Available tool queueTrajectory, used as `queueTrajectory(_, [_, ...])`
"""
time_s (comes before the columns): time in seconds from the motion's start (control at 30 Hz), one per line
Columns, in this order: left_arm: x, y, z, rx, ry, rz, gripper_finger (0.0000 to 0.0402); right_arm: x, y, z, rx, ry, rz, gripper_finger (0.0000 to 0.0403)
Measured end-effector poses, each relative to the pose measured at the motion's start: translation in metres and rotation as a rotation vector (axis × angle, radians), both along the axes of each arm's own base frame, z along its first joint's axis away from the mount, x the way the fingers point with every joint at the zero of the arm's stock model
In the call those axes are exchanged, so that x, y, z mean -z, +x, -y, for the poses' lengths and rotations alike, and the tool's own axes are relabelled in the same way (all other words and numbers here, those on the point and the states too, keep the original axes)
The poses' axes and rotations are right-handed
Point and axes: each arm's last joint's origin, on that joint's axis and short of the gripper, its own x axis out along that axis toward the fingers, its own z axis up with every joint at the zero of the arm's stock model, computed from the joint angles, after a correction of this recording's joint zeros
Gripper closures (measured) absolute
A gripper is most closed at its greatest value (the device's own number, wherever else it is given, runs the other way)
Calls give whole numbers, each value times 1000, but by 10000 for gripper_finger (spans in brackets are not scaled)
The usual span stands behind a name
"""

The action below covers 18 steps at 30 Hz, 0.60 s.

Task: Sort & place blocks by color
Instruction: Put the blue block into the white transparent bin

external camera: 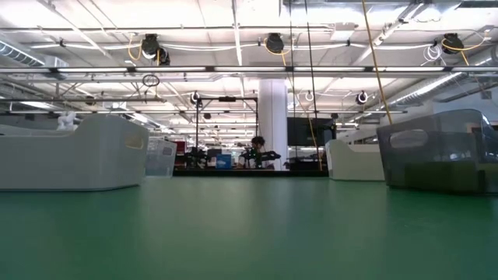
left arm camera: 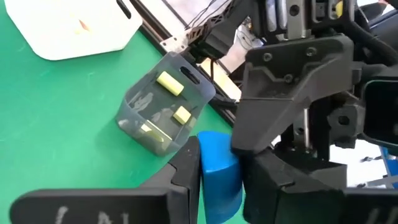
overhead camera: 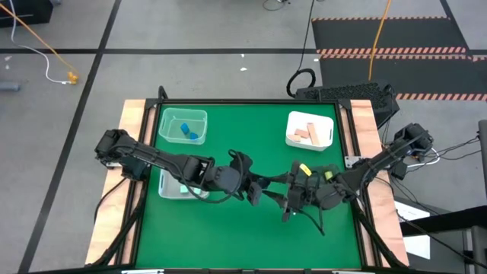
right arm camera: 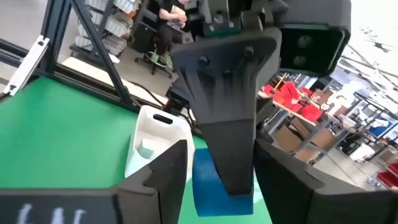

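My two grippers meet above the middle of the green table, the left gripper (overhead camera: 262, 192) coming from the left and the right gripper (overhead camera: 285, 199) from the right. The right one is opening, and the left one is shut on one blue block (left arm camera: 217, 168), which also shows in the right wrist view (right arm camera: 221, 183). The arms hide it in the high view. More blue blocks (overhead camera: 188, 131) lie in the clear tray. Tan blocks (overhead camera: 308, 134) lie in a white tray. Yellow-green blocks (left arm camera: 169, 84) lie in a dark clear tray. Mint blocks lie in another white tray. My left gripper pinches the blue block's two opposite sides (left arm camera: 204, 165) between its two fingers, coming level from the table's left. The block is lifted clear of the table. My right gripper has the same block's other two sides (right arm camera: 198, 177) between its fingers, coming from the table's right and crosswise to the left gripper's fingers; a left finger (right arm camera: 227, 118) hides part of the block.
The clear tray (overhead camera: 183, 114) stands far left, the white tray (overhead camera: 329, 129) far right, the second white tray (overhead camera: 169, 190) under my left arm, and the dark clear tray (overhead camera: 323, 169) beside my right arm. Bare green table lies near the front edge.
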Motion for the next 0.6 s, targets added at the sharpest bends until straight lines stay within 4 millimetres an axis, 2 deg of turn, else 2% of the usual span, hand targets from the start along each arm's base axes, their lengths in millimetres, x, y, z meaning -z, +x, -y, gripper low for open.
queueTrajectory(0.2, [-1, 1, -2, -17, 9, 10, 316, -2, -3, 3, 141, 70, 32, 225])
queueTrajectory(0.4, [0, 2, -8, 2, 31, -9, 316, -21, -21, 3, 133, 230, 117, 223])
queueTrajectory(0.6, [9, 3, -38, -69, 97, -120, 316, -30, -38, 2, 26, 442, 123, 223])
